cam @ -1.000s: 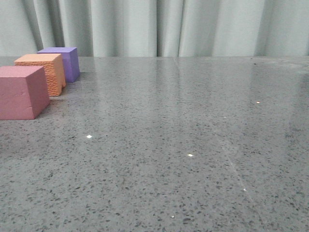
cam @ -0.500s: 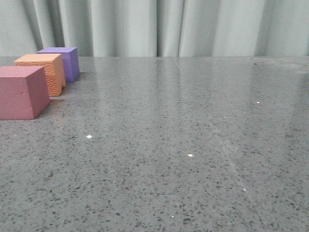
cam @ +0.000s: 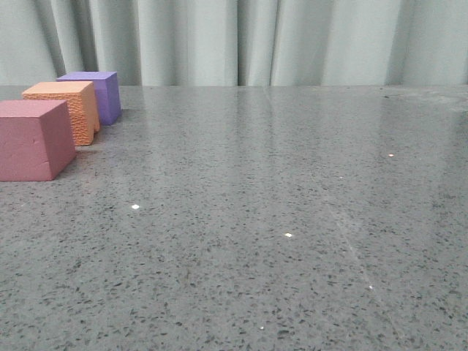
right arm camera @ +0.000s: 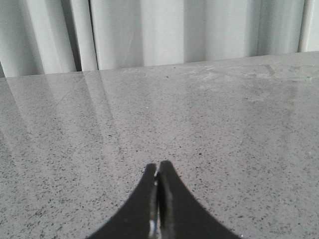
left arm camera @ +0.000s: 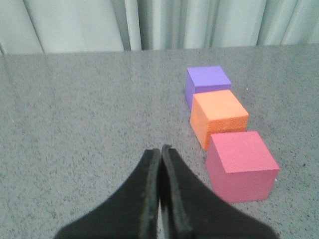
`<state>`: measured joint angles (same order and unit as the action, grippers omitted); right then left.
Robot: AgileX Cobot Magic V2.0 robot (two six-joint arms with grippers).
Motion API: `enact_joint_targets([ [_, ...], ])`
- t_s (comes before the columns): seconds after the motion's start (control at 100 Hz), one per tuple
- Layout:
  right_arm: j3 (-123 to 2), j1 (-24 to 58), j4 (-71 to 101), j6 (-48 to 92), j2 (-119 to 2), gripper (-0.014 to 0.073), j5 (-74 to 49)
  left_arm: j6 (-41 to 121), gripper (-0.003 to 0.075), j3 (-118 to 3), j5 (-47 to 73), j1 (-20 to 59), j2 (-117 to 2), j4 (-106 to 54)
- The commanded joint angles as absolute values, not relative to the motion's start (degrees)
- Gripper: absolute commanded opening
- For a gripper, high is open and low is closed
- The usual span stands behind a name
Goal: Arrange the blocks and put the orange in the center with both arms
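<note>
Speckled grey table (cam: 292,219): nothing has moved; orange cube (cam: 62,110) sits at the table's left edge. I keep left gripper (left arm camera: 160,152) and right gripper (right arm camera: 158,169) closed, empty.

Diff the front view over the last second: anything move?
No visible change. The pinkish-red cube, orange cube and purple cube stay in the same row at the table's left edge, and no arm enters the front view.
</note>
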<state>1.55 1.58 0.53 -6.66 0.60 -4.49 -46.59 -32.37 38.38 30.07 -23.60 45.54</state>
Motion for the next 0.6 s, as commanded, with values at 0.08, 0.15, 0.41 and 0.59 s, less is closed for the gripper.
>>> enact_joint_targets([
  [0.08,0.79,1.17,0.52,-6.23,2.04,-0.0067,0.00,-45.89,-0.0019,-33.93,33.61,29.85,-22.00,48.09],
  [0.15,0.79,1.17,0.52,-6.23,2.04,-0.0067,0.00,-41.68,-0.0019,-33.46,32.65,29.16,-20.01,45.56],
  [0.41,0.79,1.17,0.52,-6.23,2.04,-0.0067,0.00,-23.61,-0.0019,-26.86,26.24,22.79,-10.70,30.16],
  [0.59,0.79,1.17,0.52,-6.23,2.04,-0.0067,0.00,-5.94,-0.0019,-19.13,15.91,15.34,-6.97,13.59],
])
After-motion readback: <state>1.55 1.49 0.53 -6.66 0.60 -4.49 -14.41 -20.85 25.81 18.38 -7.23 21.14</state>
